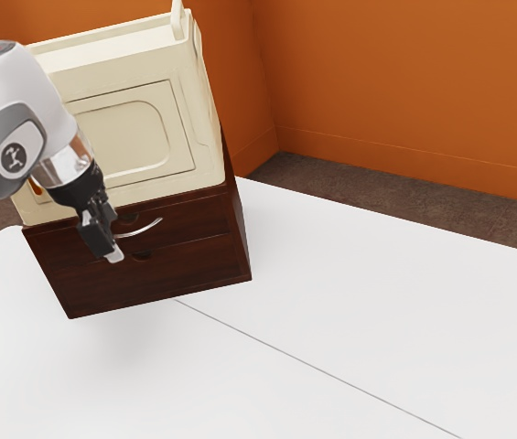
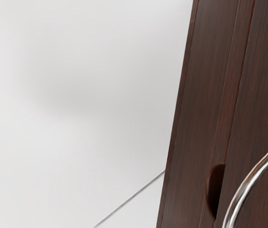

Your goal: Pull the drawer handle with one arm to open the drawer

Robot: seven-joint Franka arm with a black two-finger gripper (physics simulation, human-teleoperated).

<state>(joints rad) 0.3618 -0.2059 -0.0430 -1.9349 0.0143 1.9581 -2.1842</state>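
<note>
In the exterior view, one white worktop (image 1: 331,302) stretches from two to seven o'clock of one brown cabinet (image 1: 162,276), its far edge running past at two. One cream box (image 1: 130,137) sits on top. The cabinet has two drawer fronts (image 1: 194,258), stacked. One tool (image 1: 114,256) is by the upper front, at nine o'clock of the one curved handle (image 1: 148,228); whether it is apart or together, I cannot tell.

wordless logo (image 1: 15,157) on the arm (image 1: 40,91)
</note>
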